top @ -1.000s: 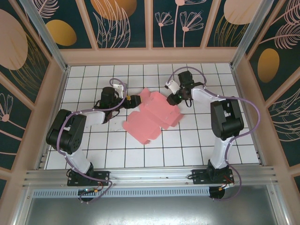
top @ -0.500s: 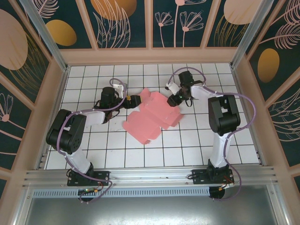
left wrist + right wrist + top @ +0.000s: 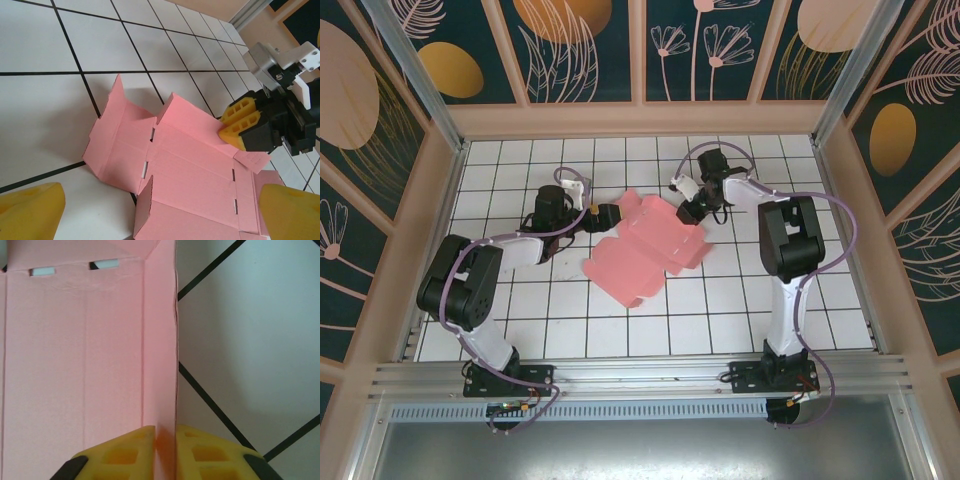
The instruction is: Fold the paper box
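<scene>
The paper box (image 3: pixel 642 247) is a salmon-pink die-cut sheet lying mostly flat on the white tiles, with some flaps raised. My right gripper (image 3: pixel 692 210) is at its far right edge, still closing around an upright side flap (image 3: pixel 161 365); the yellow fingers (image 3: pixel 241 120) stand on both sides of it. My left gripper (image 3: pixel 610 213) hovers over the sheet's far left corner, open, its yellow fingertips (image 3: pixel 31 212) spread wide on either side of the sheet (image 3: pixel 195 170). Nothing is between them but the card lying below.
White tiled floor (image 3: pixel 720 310) with black grid lines, fenced by a beige frame (image 3: pixel 640 120) and patterned walls. Free tiles lie in front of and to both sides of the sheet. The arms' bases stand at the near rail (image 3: pixel 640 375).
My right gripper's fingers have come down around the upright flap and are still closing, and the right arm's elbow has swung slightly left. The left arm and the sheet have stayed put.
</scene>
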`<state>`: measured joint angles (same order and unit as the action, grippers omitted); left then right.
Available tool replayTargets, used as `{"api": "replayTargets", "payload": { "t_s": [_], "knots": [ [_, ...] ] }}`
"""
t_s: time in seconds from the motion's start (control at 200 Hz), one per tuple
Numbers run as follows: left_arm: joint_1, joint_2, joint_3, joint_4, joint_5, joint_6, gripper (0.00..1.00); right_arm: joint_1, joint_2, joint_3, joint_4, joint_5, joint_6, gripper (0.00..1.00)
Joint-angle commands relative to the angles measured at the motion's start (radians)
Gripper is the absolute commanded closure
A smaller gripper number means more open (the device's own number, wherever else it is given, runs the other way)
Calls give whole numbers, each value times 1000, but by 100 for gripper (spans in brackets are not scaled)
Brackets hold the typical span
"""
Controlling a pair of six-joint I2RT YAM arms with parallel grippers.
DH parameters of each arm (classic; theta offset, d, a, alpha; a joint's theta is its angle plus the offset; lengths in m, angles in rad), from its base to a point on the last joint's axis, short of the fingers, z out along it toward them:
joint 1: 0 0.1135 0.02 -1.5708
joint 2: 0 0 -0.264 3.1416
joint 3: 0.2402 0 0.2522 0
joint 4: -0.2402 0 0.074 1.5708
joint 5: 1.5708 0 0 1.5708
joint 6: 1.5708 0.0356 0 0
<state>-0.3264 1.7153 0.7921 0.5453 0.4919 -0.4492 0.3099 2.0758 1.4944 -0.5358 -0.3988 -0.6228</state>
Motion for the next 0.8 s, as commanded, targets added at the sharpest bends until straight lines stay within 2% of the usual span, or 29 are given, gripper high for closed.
{"api": "replayTargets", "payload": {
  "t_s": [0.0,0.055,0.34,0.526,0.636,0.796],
  "knots": [
    [4,-25,-2,-12,9,20,1,-1,8,44,-67,-41,-30,78],
    [4,-25,-2,-10,10,20,1,-1,6,44,-77,-38,-35,75],
    [4,-25,0,-10,17,18,1,-2,31,46,-109,-42,-47,75],
    [4,-28,1,-22,14,23,1,-3,34,53,-112,-46,-52,82],
    [4,-31,0,-23,11,23,1,-5,29,59,-111,-33,-52,100],
    [6,-50,-9,-15,-16,9,1,4,-33,5,-33,28,-44,100]
  ]
}}
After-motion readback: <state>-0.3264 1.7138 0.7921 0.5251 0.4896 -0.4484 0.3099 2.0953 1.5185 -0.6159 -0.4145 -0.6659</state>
